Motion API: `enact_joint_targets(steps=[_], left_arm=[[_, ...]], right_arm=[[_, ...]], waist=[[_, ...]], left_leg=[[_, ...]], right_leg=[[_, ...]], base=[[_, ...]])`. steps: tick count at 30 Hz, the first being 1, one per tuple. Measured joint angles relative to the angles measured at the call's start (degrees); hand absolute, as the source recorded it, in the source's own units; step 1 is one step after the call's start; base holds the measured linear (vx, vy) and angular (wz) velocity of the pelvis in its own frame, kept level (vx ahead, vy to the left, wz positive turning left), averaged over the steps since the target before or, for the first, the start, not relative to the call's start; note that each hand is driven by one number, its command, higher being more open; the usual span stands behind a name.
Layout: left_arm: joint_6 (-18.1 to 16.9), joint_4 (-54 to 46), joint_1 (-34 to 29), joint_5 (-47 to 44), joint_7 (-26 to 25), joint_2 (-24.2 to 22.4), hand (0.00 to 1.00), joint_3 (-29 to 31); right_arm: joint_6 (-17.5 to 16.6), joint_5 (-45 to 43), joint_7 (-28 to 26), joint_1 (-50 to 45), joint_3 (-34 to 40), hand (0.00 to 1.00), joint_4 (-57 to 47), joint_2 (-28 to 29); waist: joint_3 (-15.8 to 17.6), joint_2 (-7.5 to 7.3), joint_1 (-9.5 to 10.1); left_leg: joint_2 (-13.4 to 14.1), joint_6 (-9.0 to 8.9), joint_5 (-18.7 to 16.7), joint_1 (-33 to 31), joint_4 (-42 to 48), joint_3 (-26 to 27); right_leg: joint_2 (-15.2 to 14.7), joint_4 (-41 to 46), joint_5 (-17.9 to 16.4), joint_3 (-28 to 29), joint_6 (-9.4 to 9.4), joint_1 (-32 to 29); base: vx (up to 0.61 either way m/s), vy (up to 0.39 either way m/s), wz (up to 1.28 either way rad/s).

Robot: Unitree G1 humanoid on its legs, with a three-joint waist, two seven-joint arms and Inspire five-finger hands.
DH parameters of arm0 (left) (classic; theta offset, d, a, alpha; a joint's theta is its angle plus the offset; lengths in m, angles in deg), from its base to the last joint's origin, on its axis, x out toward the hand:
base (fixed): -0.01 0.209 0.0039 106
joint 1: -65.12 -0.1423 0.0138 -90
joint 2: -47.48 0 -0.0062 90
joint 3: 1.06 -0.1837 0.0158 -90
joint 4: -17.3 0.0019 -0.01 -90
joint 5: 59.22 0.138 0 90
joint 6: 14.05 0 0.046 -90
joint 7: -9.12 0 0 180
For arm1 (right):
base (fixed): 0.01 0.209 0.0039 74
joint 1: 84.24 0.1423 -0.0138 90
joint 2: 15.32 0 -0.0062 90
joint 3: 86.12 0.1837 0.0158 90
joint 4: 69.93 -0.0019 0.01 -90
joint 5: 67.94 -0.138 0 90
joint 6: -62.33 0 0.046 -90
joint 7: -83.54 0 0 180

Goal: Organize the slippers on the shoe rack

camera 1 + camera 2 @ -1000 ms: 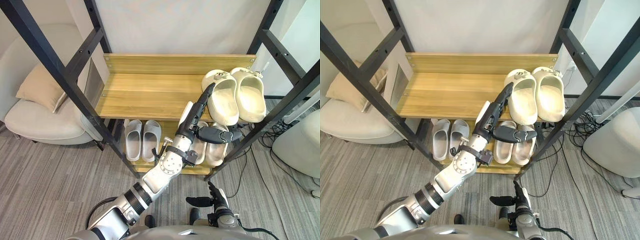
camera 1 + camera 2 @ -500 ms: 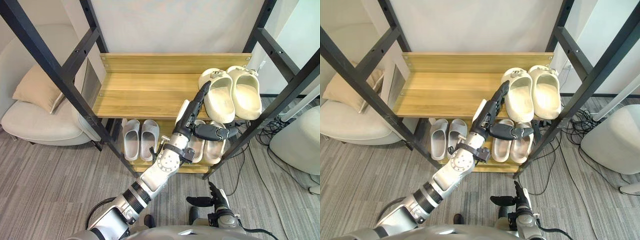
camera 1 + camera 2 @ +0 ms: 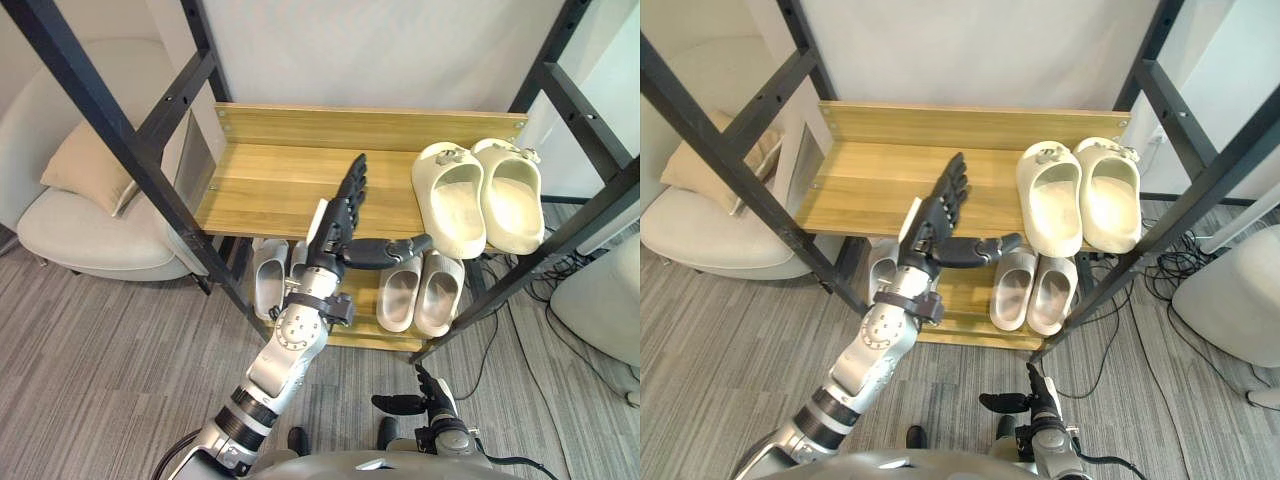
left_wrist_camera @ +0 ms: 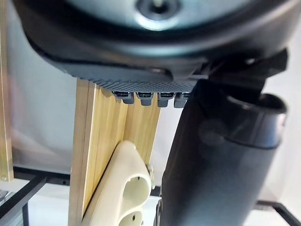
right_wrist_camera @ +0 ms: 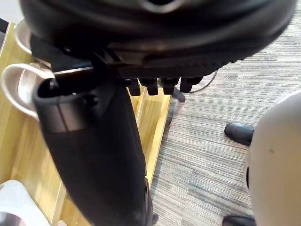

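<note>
The left hand [image 3: 338, 222] hovers over the shoe rack's upper shelf [image 3: 265, 185], fingers straight, thumb splayed, holding nothing. The cream slippers [image 3: 452, 200] lie side by side at that shelf's right end, lengthwise front to back, toes toward the wall [image 3: 400, 50]. The right hand [image 3: 428, 398] hangs low, fingers relaxed.

Cream slippers [image 3: 480, 195], a pair [image 3: 880, 274] perhaps pale grey, honey-wood shelf [image 3: 270, 185], grey-streaked carpet [image 3: 100, 360].

Floor [image 3: 100, 370]: grey striped carpet. A cream armchair [image 3: 90, 245] stands at the floor's left edge, with a beige cushion [image 3: 85, 170] leaning against its back. Black cables [image 3: 1180, 265] lie tangled near the right edge, beside a white rounded object [image 3: 1230, 300]. A white wall [image 3: 370, 50] stands behind. Two dark shoes rest on the carpet.
</note>
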Motion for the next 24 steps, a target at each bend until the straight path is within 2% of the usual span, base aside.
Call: enact_joint_targets(steps=[4,8,13,17,20,24], left_arm=[[-0.1,-7.1,-1.1,-3.0,1.1,0.5,1.00,-0.8],[-0.6,-12.8,-1.9,-7.8,5.1,0.6,1.00,-4.4],[-0.5,-14.3,-8.6,-12.9,11.7,1.6,1.00,-8.6],[0.6,-11.4,-13.9,-13.9,16.9,6.0,1.00,-11.9],[1.6,-6.7,-17.6,-14.4,19.4,7.5,1.00,-13.1],[2.4,1.7,-21.8,-14.0,21.6,9.2,1.00,-12.8]], right_arm=[[0.0,0.0,-0.7,0.0,-0.4,1.00,0.4,-0.2],[-0.1,0.1,-1.1,0.0,-0.6,1.00,0.7,-0.5],[-0.1,0.5,-2.3,-0.1,-1.0,1.00,1.4,-1.2],[-0.1,0.8,-2.9,-0.1,-1.0,1.00,2.0,-1.5],[-0.1,1.2,-3.2,-0.1,-2.2,1.00,2.2,-1.8],[-0.1,1.2,-3.3,-0.2,-2.7,1.00,2.3,-1.5]], waist=[[-0.1,0.05,0.44],[-0.3,0.32,1.26],[-1.4,1.60,1.59],[-2.2,2.41,1.69],[-2.9,2.48,1.84],[-3.2,1.76,2.28]], left_leg=[[-0.5,0.04,0.0,-0.1,0.2,-0.5],[-0.8,0.39,-0.3,-0.1,0.6,-0.6],[-0.8,0.51,-0.4,0.1,0.9,-0.8],[-0.7,0.48,-0.4,1.6,0.6,-2.0],[-0.6,0.36,-0.2,1.8,0.1,-2.5],[-0.6,0.27,-0.1,1.8,0.0,-3.3]], right_leg=[[-0.4,0.0,-0.1,-0.4,0.14,0.3],[-0.8,0.0,-0.1,-0.5,0.22,0.7],[-0.7,0.1,-0.3,-0.8,0.25,0.9],[-0.5,0.0,-1.0,-1.9,0.04,2.8],[-0.4,0.0,-1.4,-2.6,-0.14,2.8],[-0.2,0.0,-1.6,-3.4,0.06,3.3]], base=[[-0.01,0.020,0.07],[-0.02,0.022,0.02],[-0.02,0.006,0.01],[-0.01,-0.004,0.11],[-0.02,-0.004,0.11],[0.00,-0.005,0.10]])
